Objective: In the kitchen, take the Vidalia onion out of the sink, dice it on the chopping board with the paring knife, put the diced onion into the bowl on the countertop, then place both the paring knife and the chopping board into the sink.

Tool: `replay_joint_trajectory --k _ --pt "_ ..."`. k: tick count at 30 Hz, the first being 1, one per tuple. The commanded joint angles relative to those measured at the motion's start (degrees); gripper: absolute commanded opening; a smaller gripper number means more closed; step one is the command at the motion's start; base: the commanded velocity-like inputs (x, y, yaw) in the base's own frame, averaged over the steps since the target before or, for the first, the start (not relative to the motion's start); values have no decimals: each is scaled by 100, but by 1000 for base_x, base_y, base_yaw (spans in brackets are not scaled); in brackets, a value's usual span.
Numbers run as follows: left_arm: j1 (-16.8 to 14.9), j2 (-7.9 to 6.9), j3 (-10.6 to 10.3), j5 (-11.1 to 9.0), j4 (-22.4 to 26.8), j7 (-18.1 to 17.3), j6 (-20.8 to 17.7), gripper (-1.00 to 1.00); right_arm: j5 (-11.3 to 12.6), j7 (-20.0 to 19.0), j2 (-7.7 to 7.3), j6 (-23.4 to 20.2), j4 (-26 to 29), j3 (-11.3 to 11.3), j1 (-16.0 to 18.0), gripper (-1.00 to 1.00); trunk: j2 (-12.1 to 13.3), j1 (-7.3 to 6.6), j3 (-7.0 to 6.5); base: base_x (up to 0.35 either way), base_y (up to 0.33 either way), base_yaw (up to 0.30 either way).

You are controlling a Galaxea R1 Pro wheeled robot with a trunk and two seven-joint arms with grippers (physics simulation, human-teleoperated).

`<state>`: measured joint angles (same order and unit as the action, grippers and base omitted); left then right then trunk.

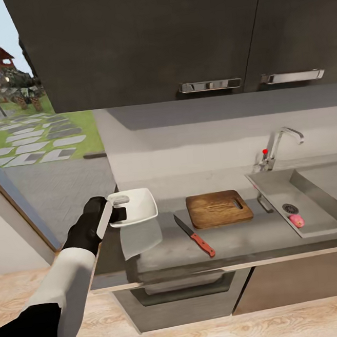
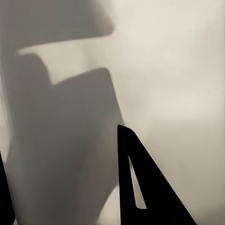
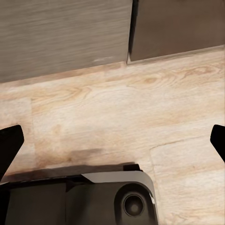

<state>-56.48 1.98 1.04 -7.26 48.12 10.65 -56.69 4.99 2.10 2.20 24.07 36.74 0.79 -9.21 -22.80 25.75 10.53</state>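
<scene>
My left gripper [image 1: 117,214] is shut on the left rim of the white bowl [image 1: 137,205], holding it just above the left end of the countertop [image 1: 237,241]. In the left wrist view the bowl's white surface [image 2: 159,70] is very close, with one dark finger [image 2: 136,183] against it. The brown chopping board [image 1: 219,208] lies flat in the middle of the countertop. The paring knife [image 1: 195,236] rests in front of the board, red handle toward me. A small pinkish onion [image 1: 297,221] sits in the sink [image 1: 320,195] by the drain. My right gripper [image 3: 112,140] hangs open over the floor.
The chrome faucet [image 1: 281,145] with its red knob stands behind the sink. Dark wall cabinets [image 1: 176,34] hang above the countertop. A doorway [image 1: 36,135] to the garden opens on the left. The robot's base [image 3: 93,197] and wood floor [image 3: 140,103] lie under the right gripper.
</scene>
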Motion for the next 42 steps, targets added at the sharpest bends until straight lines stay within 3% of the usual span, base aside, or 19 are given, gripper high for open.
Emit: replay_joint_trajectory --k 1,23,42 --pt "-4 4 11 -65 3 51 -18 -100 53 1 0 9 8 9 -2 100 -12 4 13 4 8 0" --pt "5 13 11 -65 -63 42 -18 -100 46 1 0 10 -41 8 -2 100 -12 4 197 0 1 0" --pt "5 22 11 -65 -66 42 -16 -100 46 1 0 19 -38 9 -2 100 -12 4 210 0 5 -60"
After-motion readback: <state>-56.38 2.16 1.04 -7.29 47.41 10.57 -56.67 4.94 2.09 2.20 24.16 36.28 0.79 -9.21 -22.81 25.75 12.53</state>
